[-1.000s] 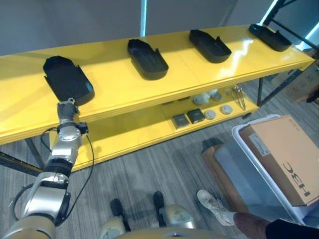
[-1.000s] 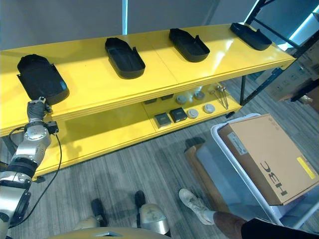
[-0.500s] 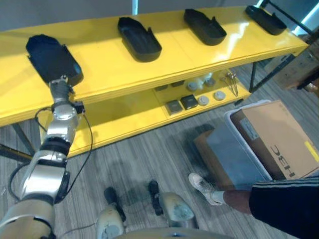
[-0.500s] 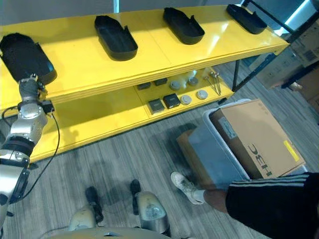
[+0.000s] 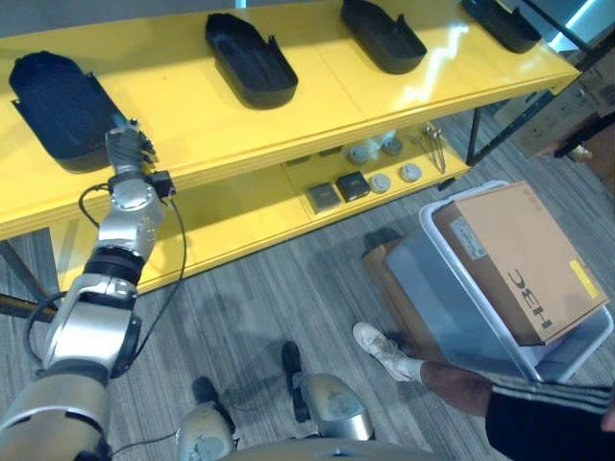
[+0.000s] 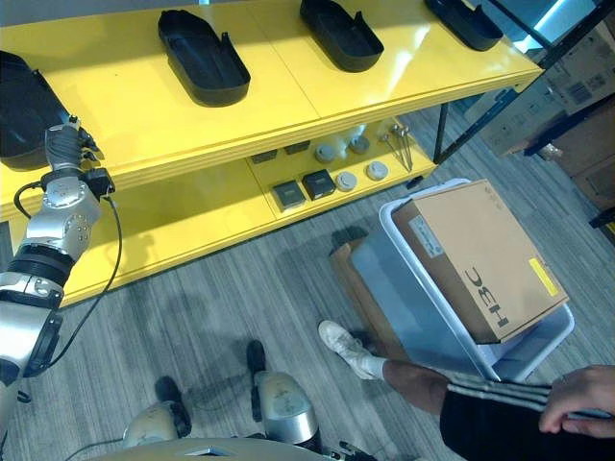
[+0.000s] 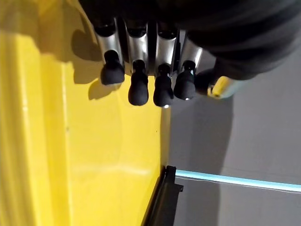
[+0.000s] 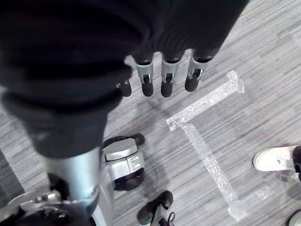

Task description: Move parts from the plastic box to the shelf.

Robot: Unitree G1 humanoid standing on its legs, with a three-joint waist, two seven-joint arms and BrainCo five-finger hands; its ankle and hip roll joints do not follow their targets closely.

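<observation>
Several black tray-like parts lie in a row on the yellow shelf's top: the leftmost part, a second part, a third part and one at the far right. My left hand is raised at the shelf's front edge, just right of the leftmost part. Its fingers are closed over bare yellow shelf and hold nothing. My right hand hangs open over the grey floor. The translucent plastic box stands on the floor at the right, with a cardboard box lying across its top.
The lower shelf carries small dark and round items. A person stands at the lower right, with a white shoe near the plastic box and dark shorts. Clear tape marks the floor.
The camera has moved, shifting the whole picture. My left hand now stands beside the leftmost part's right end instead of below it. The person has shifted at the lower right.
</observation>
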